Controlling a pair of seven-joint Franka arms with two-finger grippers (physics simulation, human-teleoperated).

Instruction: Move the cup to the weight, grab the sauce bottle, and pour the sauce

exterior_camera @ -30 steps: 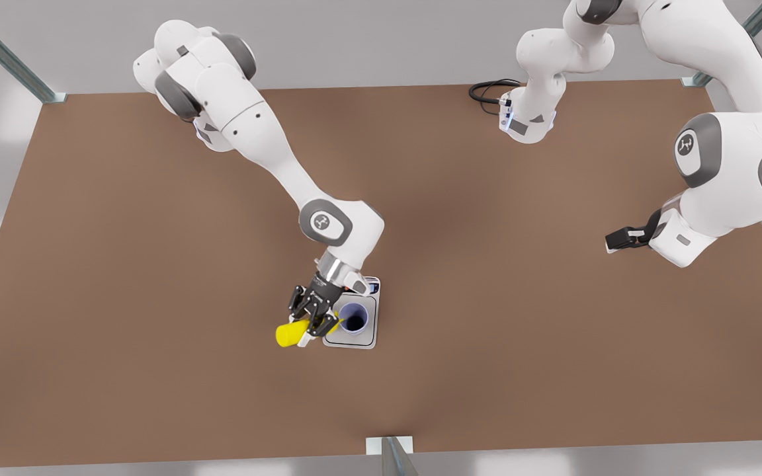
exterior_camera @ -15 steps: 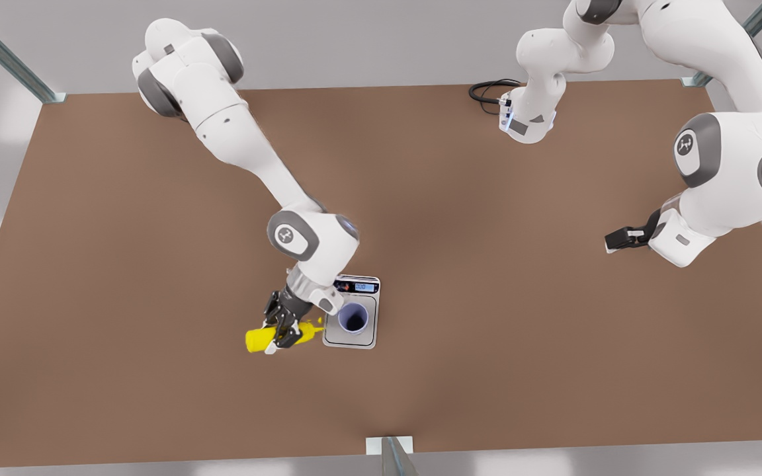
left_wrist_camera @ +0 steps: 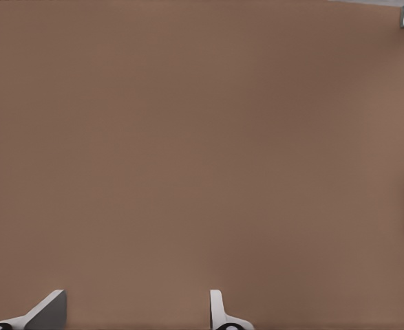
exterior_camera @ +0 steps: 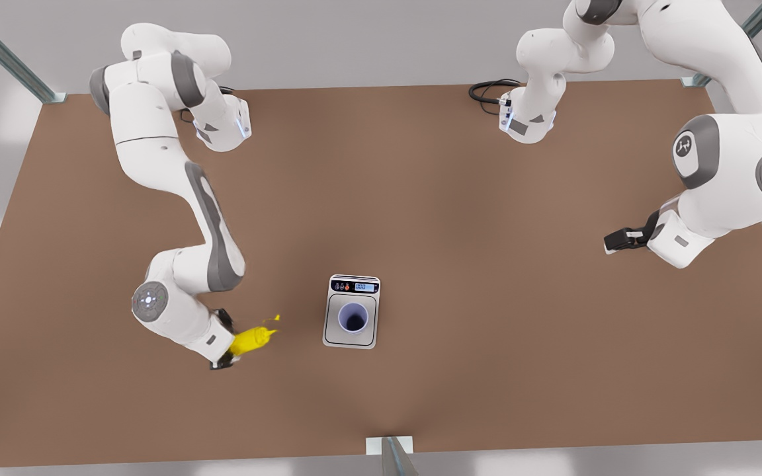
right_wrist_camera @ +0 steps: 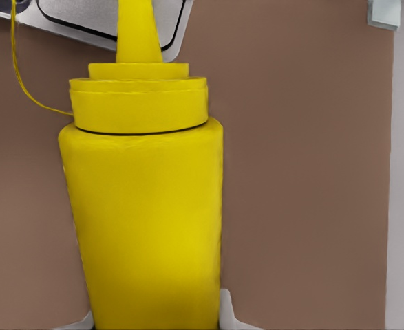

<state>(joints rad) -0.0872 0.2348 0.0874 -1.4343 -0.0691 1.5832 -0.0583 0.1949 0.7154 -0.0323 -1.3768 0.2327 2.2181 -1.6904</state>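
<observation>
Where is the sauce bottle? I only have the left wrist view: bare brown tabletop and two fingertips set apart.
Observer: The sauce bottle is clamped in the right end effector, to the front view's left of the weight and apart from it.
Operator: Is the cup on the weight?
Observer: Yes, the cup stands upright on the weighing plate.
Operator: And where is my arm relative to all that?
Observer: The left end effector waits open well off to the front view's right, holding nothing.
</observation>
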